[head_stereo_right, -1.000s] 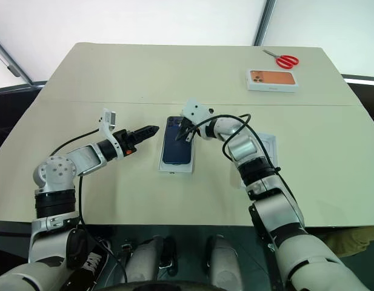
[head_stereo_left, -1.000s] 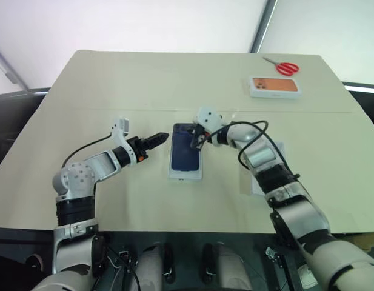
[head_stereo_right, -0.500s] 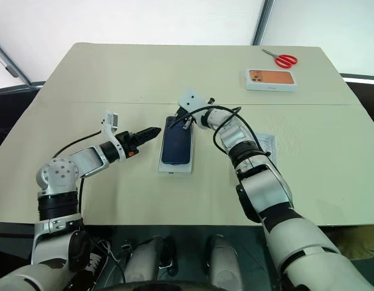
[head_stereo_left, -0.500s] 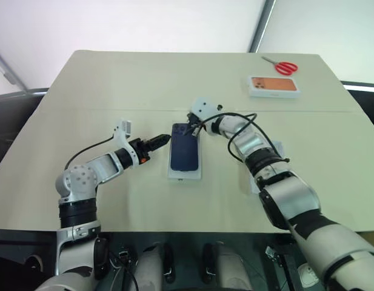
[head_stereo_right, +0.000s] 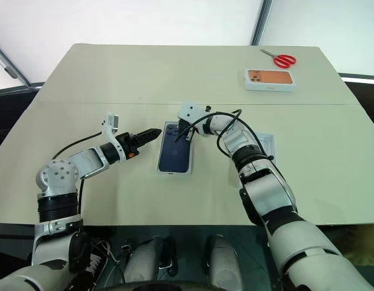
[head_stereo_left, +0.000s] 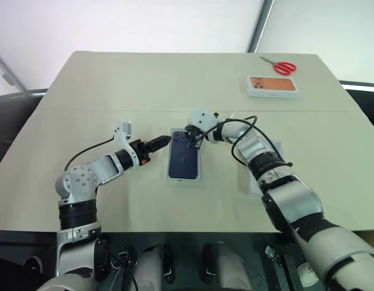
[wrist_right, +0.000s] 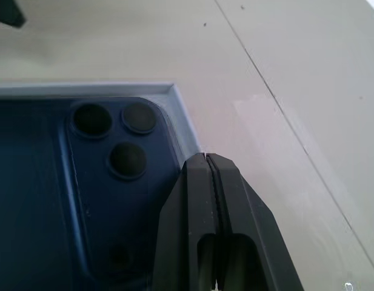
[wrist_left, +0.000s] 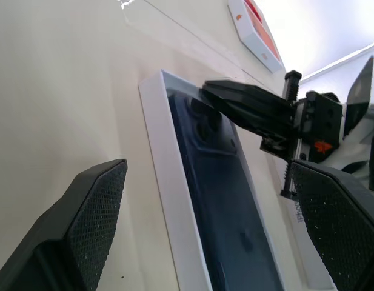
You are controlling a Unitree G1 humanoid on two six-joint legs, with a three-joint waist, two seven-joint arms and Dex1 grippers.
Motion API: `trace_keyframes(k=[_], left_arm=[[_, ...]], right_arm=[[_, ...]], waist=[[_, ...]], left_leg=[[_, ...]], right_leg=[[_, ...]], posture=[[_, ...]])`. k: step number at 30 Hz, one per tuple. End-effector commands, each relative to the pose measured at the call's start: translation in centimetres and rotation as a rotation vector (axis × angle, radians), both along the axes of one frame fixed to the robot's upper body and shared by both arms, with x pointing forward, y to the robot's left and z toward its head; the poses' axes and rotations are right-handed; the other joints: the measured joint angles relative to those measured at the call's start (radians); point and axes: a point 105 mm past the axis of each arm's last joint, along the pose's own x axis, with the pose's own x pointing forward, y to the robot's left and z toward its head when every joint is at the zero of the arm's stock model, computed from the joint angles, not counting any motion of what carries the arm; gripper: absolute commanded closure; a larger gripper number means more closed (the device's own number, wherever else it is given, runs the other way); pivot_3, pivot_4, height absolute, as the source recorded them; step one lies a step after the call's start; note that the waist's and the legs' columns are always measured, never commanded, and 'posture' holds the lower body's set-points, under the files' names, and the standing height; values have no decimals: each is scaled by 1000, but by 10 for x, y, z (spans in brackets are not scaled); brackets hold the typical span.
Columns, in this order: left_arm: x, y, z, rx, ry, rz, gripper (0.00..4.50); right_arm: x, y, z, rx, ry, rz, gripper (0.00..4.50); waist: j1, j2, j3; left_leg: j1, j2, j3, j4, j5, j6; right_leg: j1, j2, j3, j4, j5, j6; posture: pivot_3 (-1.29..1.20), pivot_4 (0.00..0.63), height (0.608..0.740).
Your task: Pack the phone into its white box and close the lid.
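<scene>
Both arms are silver-grey segmented shells with black joints, loose black cables looping outside. The left gripper (head_stereo_left: pixel 160 143) has knurled black fingers (wrist_left: pixel 90 224) (an orange mark near its base); the right gripper (head_stereo_right: pixel 179 134) carries a white wrist block.

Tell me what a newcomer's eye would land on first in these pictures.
The dark phone lying in the white box at the table's middle draws the eye first. The shut right gripper pokes at its far, camera-end corner, while the open left gripper waits beside the box. At the far right corner lie red scissors and an orange-pictured box.
</scene>
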Motion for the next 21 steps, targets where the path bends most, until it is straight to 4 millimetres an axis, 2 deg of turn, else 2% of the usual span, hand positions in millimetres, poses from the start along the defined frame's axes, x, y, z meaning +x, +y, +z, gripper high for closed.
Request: trace_keyframes(k=[1, 7, 11, 16, 19, 21], left_arm=[[2, 2, 13, -13, -51, 8, 0], [3, 1, 13, -10, -49, 8, 0], [3, 3, 15, -7, -64, 18, 0], [2, 4, 13, -10, -57, 16, 0], [1, 2, 15, -21, -62, 7, 0], [1, 1, 14, -17, -59, 2, 0]], right_arm=[[-8, -4, -16, -28, 53, 14, 4466], [5, -3, 13, 60, -57, -59, 4466], [-1, -1, 24, 109, -50, -8, 4466], [-20, 2, 31, 187, 32, 80, 4466], [-51, 5, 24, 196, 163, 205, 4466], [-61, 5, 18, 185, 215, 224, 4466]], waist=[[-4, 0, 0], [-11, 0, 0], [-11, 0, 0], [-11, 0, 0], [-7, 0, 0], [-7, 0, 0]], left_leg=[[0, 0, 0, 0, 0, 0], [0, 0, 0, 0, 0, 0], [0, 0, 0, 0, 0, 0], [0, 0, 0, 0, 0, 0], [0, 0, 0, 0, 0, 0], [0, 0, 0, 0, 0, 0]], right_leg=[[0, 0, 0, 0, 0, 0], [0, 0, 0, 0, 0, 0], [0, 0, 0, 0, 0, 0], [0, 0, 0, 0, 0, 0], [0, 0, 0, 0, 0, 0], [0, -1, 0, -1, 0, 0]], posture=[[0, 150, 738], [0, 150, 738], [0, 150, 738], [0, 150, 738], [0, 150, 738], [0, 150, 738]])
